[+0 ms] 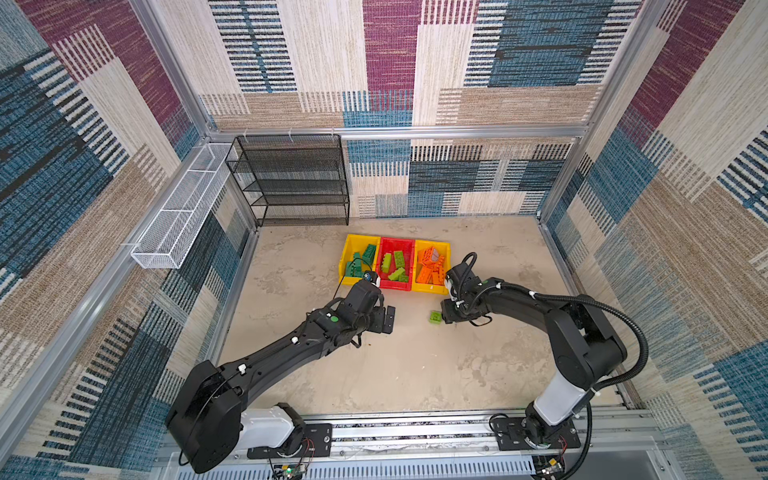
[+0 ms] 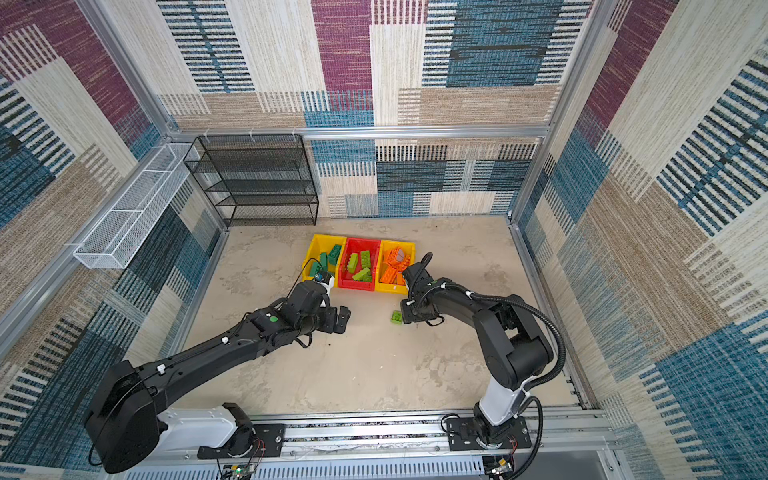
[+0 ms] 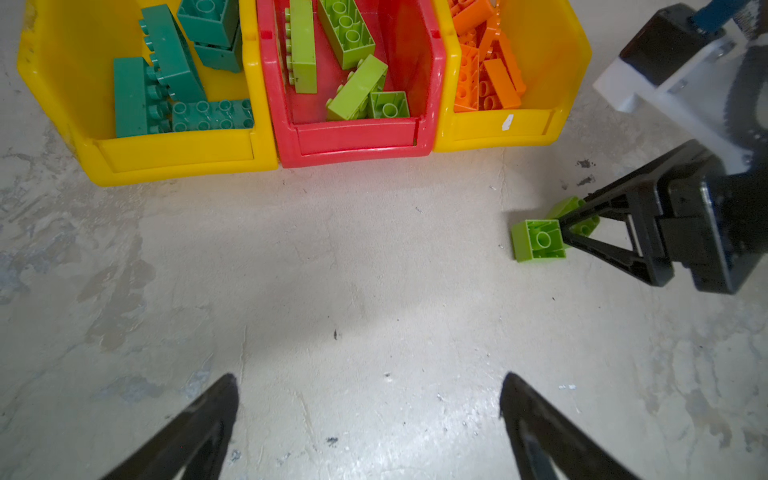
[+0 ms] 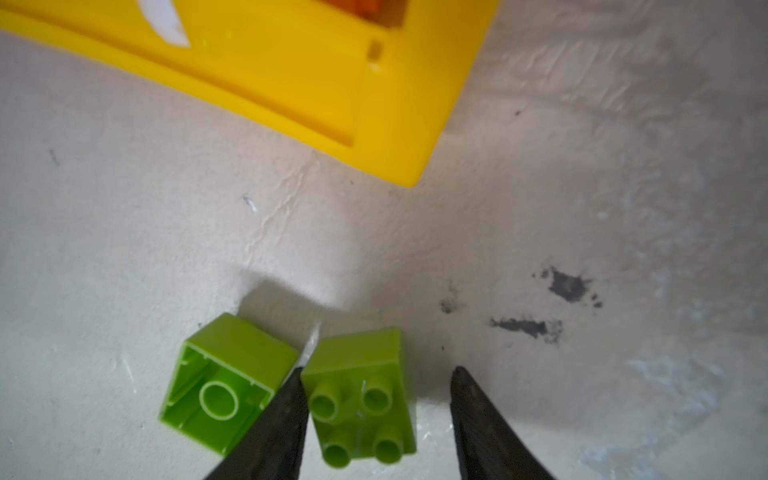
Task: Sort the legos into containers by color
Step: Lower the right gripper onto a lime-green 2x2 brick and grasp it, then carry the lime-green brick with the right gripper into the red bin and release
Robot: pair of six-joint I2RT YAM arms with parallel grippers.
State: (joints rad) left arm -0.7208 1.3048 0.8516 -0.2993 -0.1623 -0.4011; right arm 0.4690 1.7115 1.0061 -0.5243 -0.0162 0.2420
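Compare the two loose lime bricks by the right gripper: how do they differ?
1. The hollow-side brick shows its open underside in the right wrist view; the studded brick shows its four studs.
2. The studded brick sits between the fingers of the open right gripper; the hollow-side brick lies just outside them.
Shared: both are lime green, square, similar in size, and on the table.

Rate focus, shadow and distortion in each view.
In both top views: sharp, but the wide angle splays the frame posts. Left wrist view: red bin crisp, left fingers blurred. Right wrist view: yellow bin soft, lime bricks fairly sharp, soft shadow toward the bin.
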